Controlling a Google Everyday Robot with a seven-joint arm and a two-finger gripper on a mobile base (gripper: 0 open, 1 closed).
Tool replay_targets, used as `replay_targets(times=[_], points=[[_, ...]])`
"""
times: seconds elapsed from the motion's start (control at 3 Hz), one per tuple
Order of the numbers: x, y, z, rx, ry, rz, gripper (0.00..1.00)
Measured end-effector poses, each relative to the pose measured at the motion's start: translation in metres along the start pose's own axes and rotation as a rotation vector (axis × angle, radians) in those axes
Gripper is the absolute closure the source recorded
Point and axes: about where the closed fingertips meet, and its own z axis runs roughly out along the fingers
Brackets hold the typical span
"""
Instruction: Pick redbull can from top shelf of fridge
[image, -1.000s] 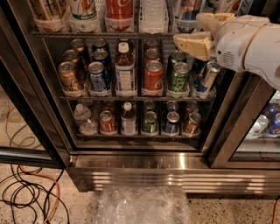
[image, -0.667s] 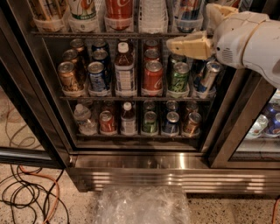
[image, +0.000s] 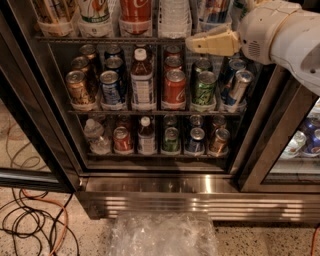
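The fridge stands open, with wire racks of cans and bottles above a ribbed steel base. The top shelf runs along the top edge of the view, and whitish plastic holders sit on it. A blue can with red-orange marks stands on that shelf at the right, cut off by the frame; it may be the redbull can. My gripper is cream-coloured. It points left in front of the shelf's rail, just below and left of that can, and touches nothing that I can see.
The middle rack holds soda cans, a bottle and a slim tilted silver-blue can. The lower rack holds more cans and bottles. Cables lie on the floor at the left, and crumpled plastic lies in front. A second door stands at the right.
My gripper has moved to the left and a little up, closer to the top shelf's rail. The cans have not moved.
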Motion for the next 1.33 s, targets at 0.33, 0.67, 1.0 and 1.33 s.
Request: replay_targets(times=[0.33,0.67,1.0,1.33], points=[[0.000,0.000,0.000,0.000,0.000,0.000,0.07],[0.002,-0.001,0.006,0.014,-0.002,0.004,0.07],[0.001,-0.006,0.023,0.041,-0.031,0.027,0.00],[0.005,-0.010,0.038,0.063,-0.044,0.050,0.05]])
